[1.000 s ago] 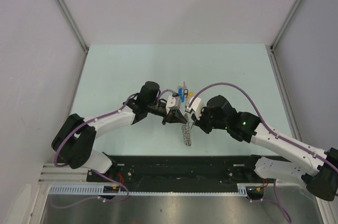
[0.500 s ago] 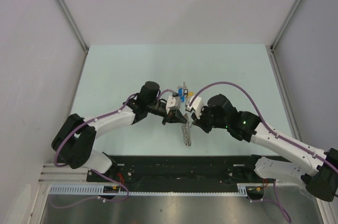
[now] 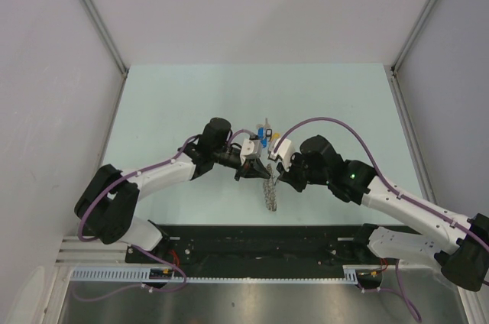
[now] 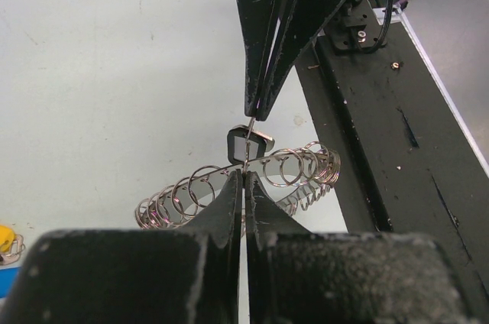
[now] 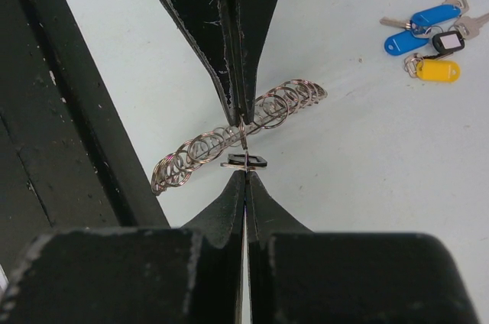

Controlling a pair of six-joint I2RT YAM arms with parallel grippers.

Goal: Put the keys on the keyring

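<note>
Two closed grippers meet tip to tip: left gripper and right gripper each pinch a black-rimmed key by its thin wire loop, just above the keyring; the other keys lie well apart. Best to keep that loop taut and thread slowly

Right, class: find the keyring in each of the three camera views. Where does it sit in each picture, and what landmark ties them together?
Top external: the keyring lies just below the picture's centre.
Left wrist: it curves across the lower middle.
Right wrist: it slants across the centre.
Shared landmark: the black base rail, along the bottom in the top view, right in the left wrist view, left in the right wrist view.
</note>
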